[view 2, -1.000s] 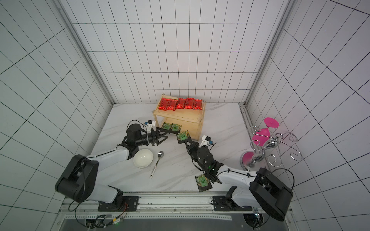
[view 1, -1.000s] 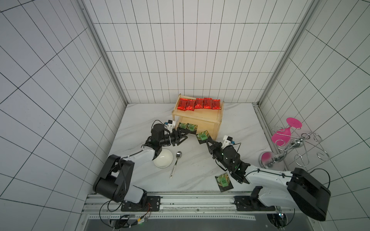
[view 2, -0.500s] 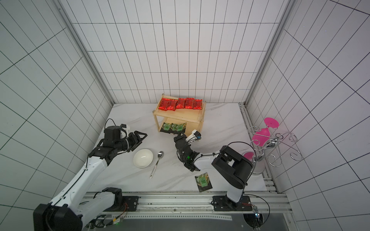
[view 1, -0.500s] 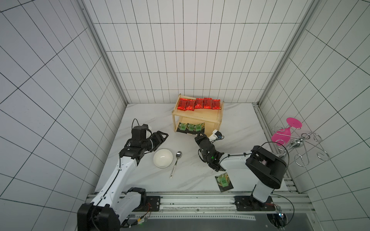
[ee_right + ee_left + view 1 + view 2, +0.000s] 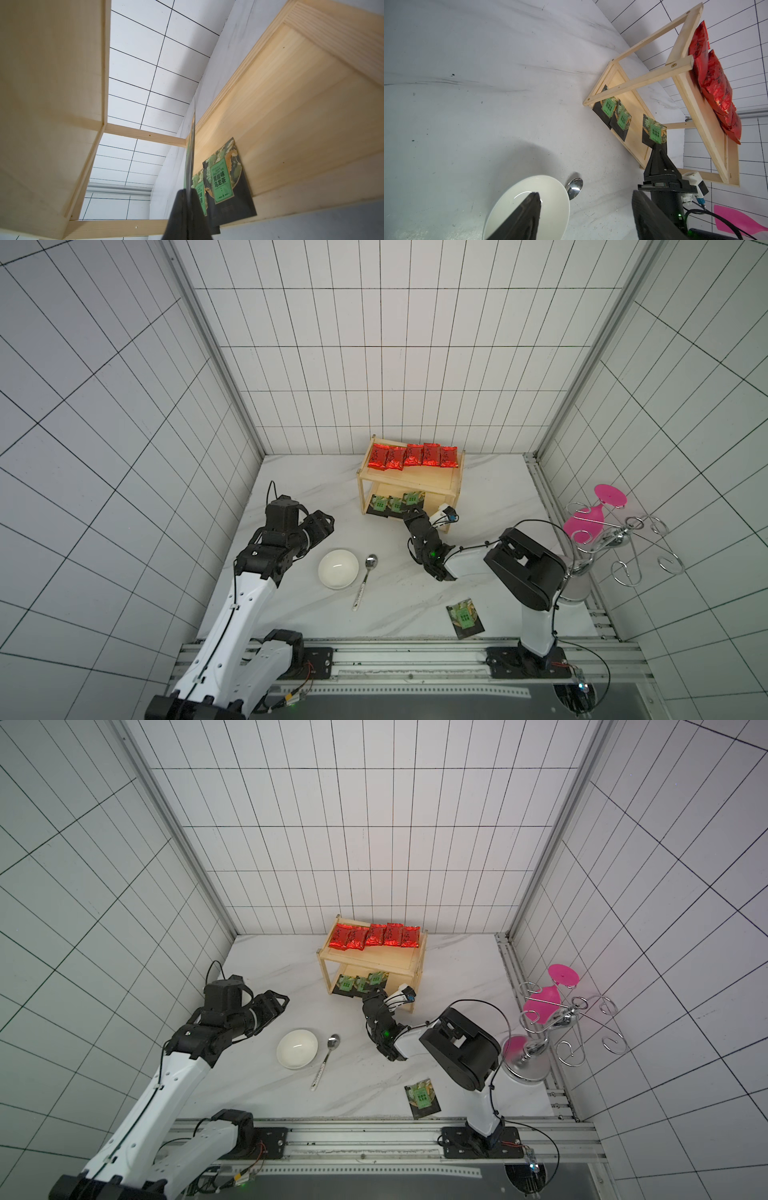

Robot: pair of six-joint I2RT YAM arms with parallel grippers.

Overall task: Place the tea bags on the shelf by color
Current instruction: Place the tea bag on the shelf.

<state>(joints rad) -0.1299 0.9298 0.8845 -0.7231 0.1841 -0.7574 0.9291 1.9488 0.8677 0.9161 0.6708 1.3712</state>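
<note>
White tiled walls enclose a marble table (image 5: 307,493). At the back stands the shelf (image 5: 409,479). Five red sachets (image 5: 413,455) lie in a row on its top board, some overlapping their neighbours. Two black packets (image 5: 386,505) lie flat, side by side, on the lower board, label up.

At the front of the lower tier, the right gripper (image 5: 658,146) is pressed together on one edge of a third packet (image 5: 653,129). It holds this packet tilted above the board, just beside the two that lie flat. The right wrist view shows it nearly edge-on (image 5: 191,155). I cannot tell whether its far edge touches the wood.

The left gripper (image 5: 325,526) hangs over bare table, well apart from the shelf, with its fingers spread and nothing between them.

A fourth packet (image 5: 465,617) lies flat near the table's front edge, label up, on the right arm's side. A white bowl (image 5: 338,569) sits mid-table with a spoon (image 5: 365,578) just beside it. A wire rack (image 5: 623,539) with pink glasses (image 5: 590,518) stands at the right edge.
</note>
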